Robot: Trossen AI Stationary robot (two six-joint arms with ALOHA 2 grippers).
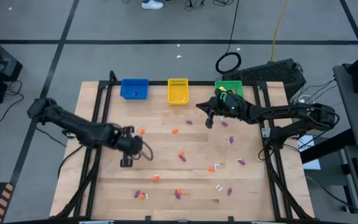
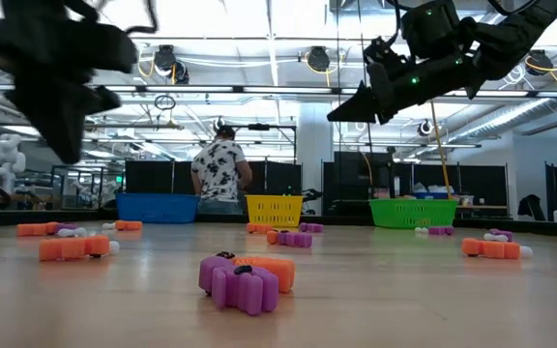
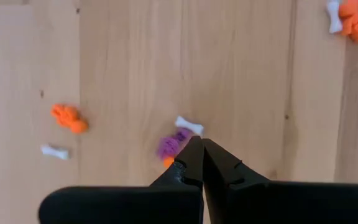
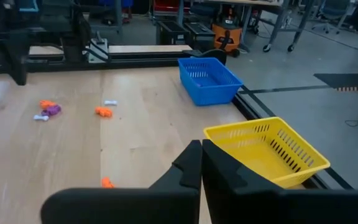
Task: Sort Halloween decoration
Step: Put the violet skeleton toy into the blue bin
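The left gripper (image 1: 127, 163) hangs at centre-left over the counter (image 1: 104, 193), fingers closed, holding nothing. The right gripper (image 1: 210, 122), fingers closed and empty too, is beside the green basket (image 1: 230, 88), with small trinkets (image 1: 182, 157) scattered below.

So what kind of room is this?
Probably a robotics lab or workshop: ceiling lights over a big open room, a white robot at the back, and a computer on the grey floor.

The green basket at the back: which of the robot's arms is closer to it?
The right one. The right gripper hangs just in front of the green basket, toward the yellow one. The left gripper is far across the table, nearer the front.
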